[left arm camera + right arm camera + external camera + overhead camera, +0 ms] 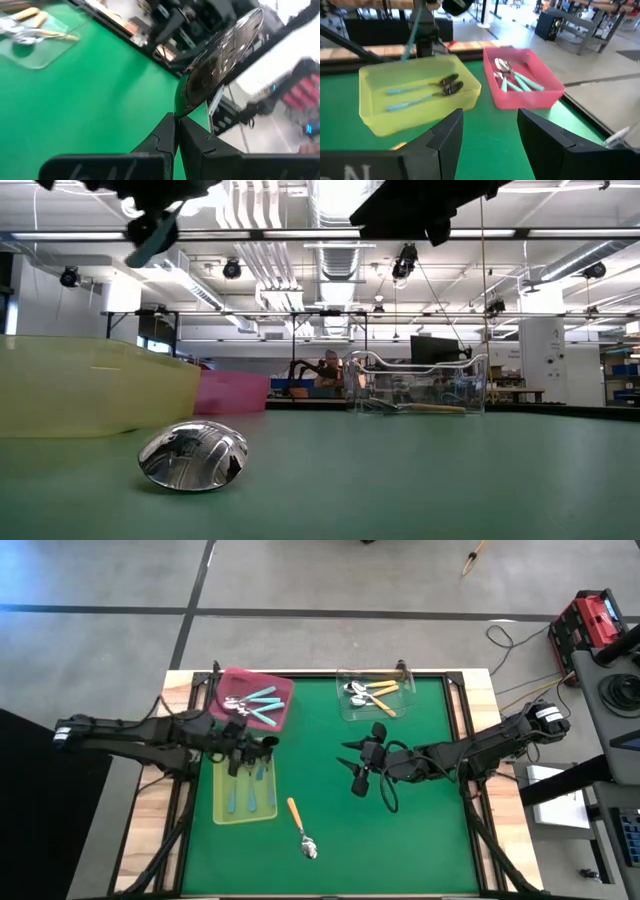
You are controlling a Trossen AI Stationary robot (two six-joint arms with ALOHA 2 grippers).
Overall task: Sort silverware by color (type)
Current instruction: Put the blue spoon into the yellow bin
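Over the yellow-green tray, left gripper hides spoon's handle.

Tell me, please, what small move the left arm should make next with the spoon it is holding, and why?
Probably lower it and release. The left gripper is shut on a spoon and hangs over the yellow-green tray, where other light blue spoons already lie. The handle seen in the right wrist view looks blue, so it seems to belong there. The right gripper waits open mid-table.

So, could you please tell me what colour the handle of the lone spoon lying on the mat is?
Orange; the spoon shows best in the high view.
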